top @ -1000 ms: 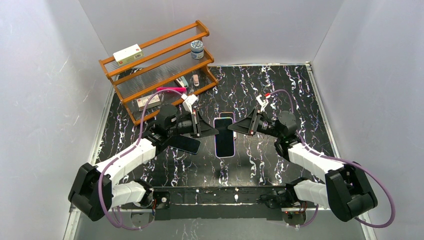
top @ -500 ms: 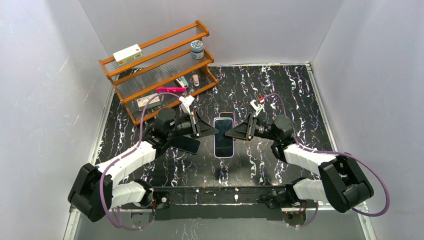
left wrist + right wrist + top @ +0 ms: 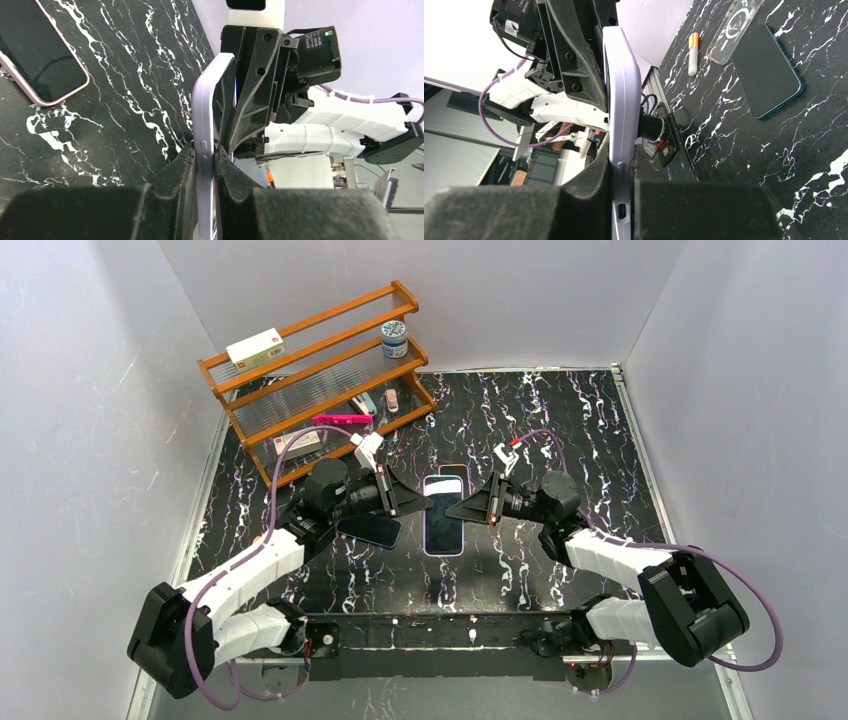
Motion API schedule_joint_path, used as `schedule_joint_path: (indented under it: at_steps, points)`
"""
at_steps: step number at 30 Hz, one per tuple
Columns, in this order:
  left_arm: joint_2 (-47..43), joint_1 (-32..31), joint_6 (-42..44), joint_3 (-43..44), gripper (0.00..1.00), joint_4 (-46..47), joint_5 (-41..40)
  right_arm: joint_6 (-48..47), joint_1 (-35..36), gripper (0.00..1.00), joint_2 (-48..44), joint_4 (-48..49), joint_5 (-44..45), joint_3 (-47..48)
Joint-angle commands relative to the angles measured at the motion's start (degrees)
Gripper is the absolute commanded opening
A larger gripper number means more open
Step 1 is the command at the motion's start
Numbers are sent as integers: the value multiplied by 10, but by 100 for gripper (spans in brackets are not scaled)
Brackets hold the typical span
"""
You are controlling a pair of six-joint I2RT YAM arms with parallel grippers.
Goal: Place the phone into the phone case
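Above the near middle of the table [image 3: 560, 420], a lilac phone case [image 3: 204, 115] is held flat between the two arms. The left gripper [image 3: 205, 170] is clamped on one long edge and the right gripper [image 3: 621, 175] on the opposite edge, each narrowed onto the rim. From above, the dark screen of the phone [image 3: 444, 518] is seen framed by the case; whether it is fully seated cannot be told. Compared with half a second ago, the case and both grippers have been shifted slightly to the left. On the table, a teal phone [image 3: 767, 71] lies beside a clear case [image 3: 735, 25] and a pen [image 3: 693, 47], and a pink-rimmed phone [image 3: 40, 55] lies just beyond the held case. At the far left, a wooden rack [image 3: 300, 350] carries a cream box [image 3: 256, 347], its red label unreadable, and a jar [image 3: 394, 339]. The print on the right gripper's sticker cannot be read.
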Motion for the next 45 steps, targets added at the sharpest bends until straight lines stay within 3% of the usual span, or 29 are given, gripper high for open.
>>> schedule_joint_path:
  at_steps: [1,6,9,13,14,22,31,34,38,45]
  points:
    - [-37,9,80,31,5,-57,-61,-22,-3,1,-16,-46,13,21]
    - [-54,9,150,69,54,-159,-99,-50,-4,1,-19,-86,21,37]
    - [-62,9,198,91,68,-217,-127,-101,-7,1,-27,-177,39,73]
    - [-71,9,260,108,95,-287,-159,-199,-22,1,-21,-369,81,141]
    - [-72,9,274,110,98,-299,-165,-219,-30,1,-14,-406,87,157]
    - [-89,9,346,93,98,-351,-229,-331,-125,1,63,-598,78,247]
    - [-97,9,357,93,98,-356,-236,-379,-191,1,146,-645,21,295]
    - [-96,9,328,93,98,-345,-220,-373,-189,1,117,-607,-6,286]
    - [-63,9,257,100,94,-304,-141,-351,-175,1,60,-542,-27,260]
    - [-8,9,72,57,82,-79,11,-115,-119,1,-39,-226,-37,138]
